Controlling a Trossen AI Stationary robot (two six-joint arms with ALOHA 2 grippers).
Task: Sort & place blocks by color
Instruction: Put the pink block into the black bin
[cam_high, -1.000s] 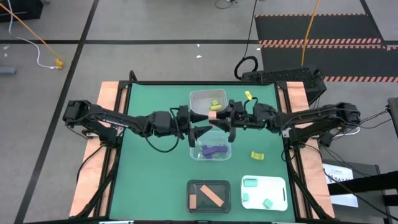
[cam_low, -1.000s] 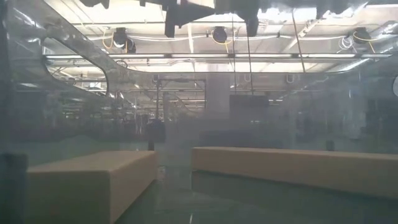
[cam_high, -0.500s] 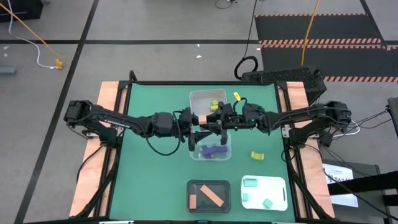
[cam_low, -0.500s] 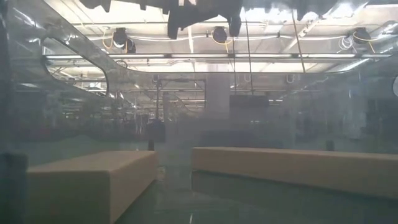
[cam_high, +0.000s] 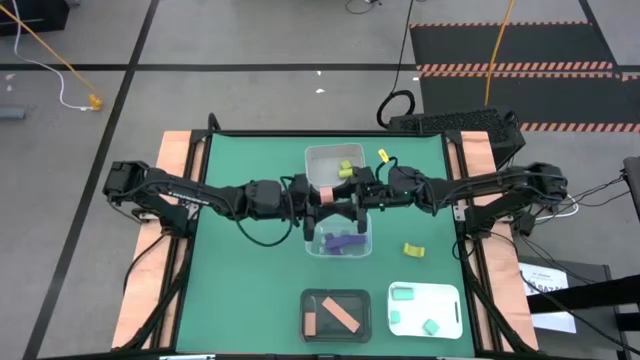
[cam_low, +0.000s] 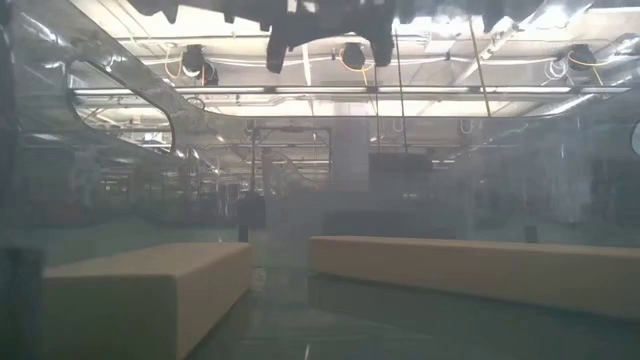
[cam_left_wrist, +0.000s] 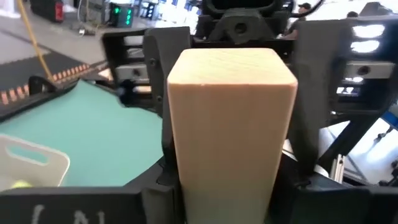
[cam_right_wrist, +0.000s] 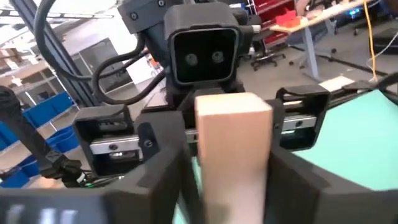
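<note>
A salmon-pink block (cam_high: 326, 191) hangs in the air over the middle of the table, between my two grippers, which meet tip to tip. My left gripper (cam_high: 318, 195) comes from the table's left and is shut on the block (cam_left_wrist: 230, 124). My right gripper (cam_high: 340, 193) comes from the right and is open. Its fingers stand on either side of the block with a thin gap showing. A yellow-green block (cam_high: 414, 249) lies flat on the green table top. My left gripper pinches the block's two opposite side faces (cam_left_wrist: 186, 180) between its two fingers, partway up its height. The fingers come level from the table's left and lie across the block. The block stands upright, lifted clear above the trays.
Below the grippers stand two clear trays, the far one (cam_high: 318, 158) with yellow-green blocks and the near one (cam_high: 318, 246) with purple blocks. At the near edge are a black tray (cam_high: 306, 312) with salmon blocks and a white tray (cam_high: 455, 310) with mint blocks.
My right gripper has carried the salmon block toward the table's left, in between my left gripper's wide-open fingers. My left gripper has shut on the block. My right gripper's fingers have spread apart. The block stays upright and clear of the trays.
</note>
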